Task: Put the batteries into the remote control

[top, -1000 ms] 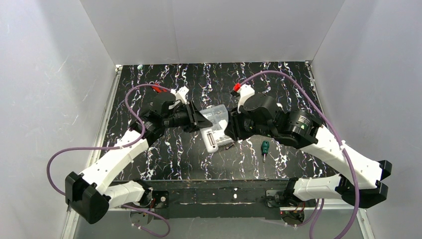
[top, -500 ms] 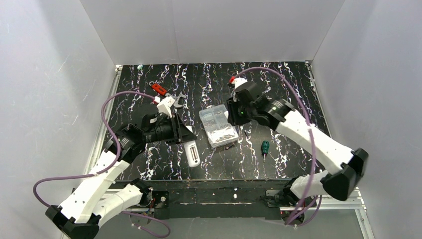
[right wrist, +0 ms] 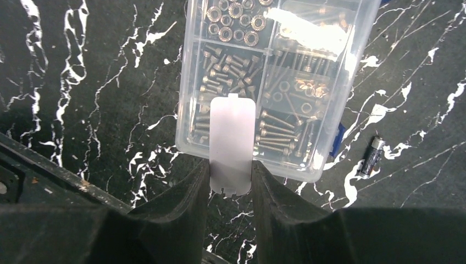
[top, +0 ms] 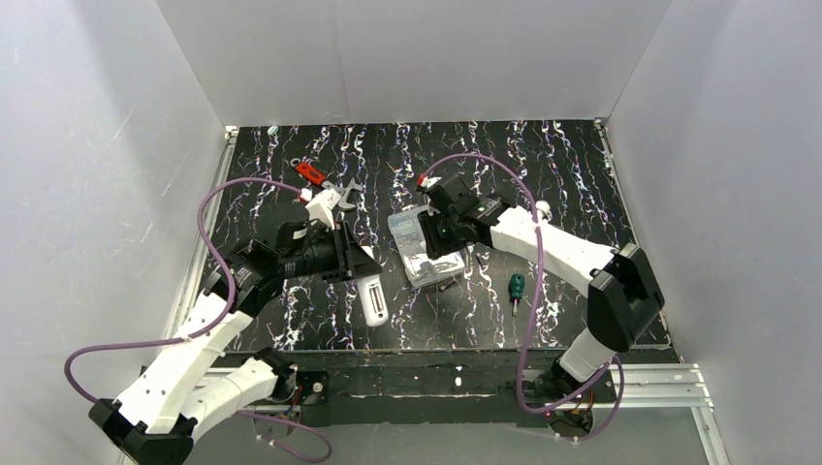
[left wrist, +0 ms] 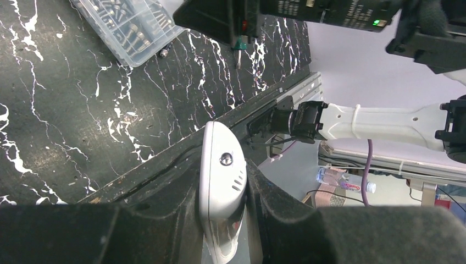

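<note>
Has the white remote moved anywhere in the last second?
Yes. The remote control has moved left, away from the green screwdriver, which has stayed put.

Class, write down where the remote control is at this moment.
In the top view the remote control is left of centre, clamped in the left end effector, with the clear parts box just to its right.

Nothing legible is found. White lettering is printed on the right arm's black housing (left wrist: 324, 8) but is too blurred to be read. A small round emblem on the remote control (left wrist: 222, 181) and the label on a background bottle (left wrist: 343, 185) cannot be made out.
</note>
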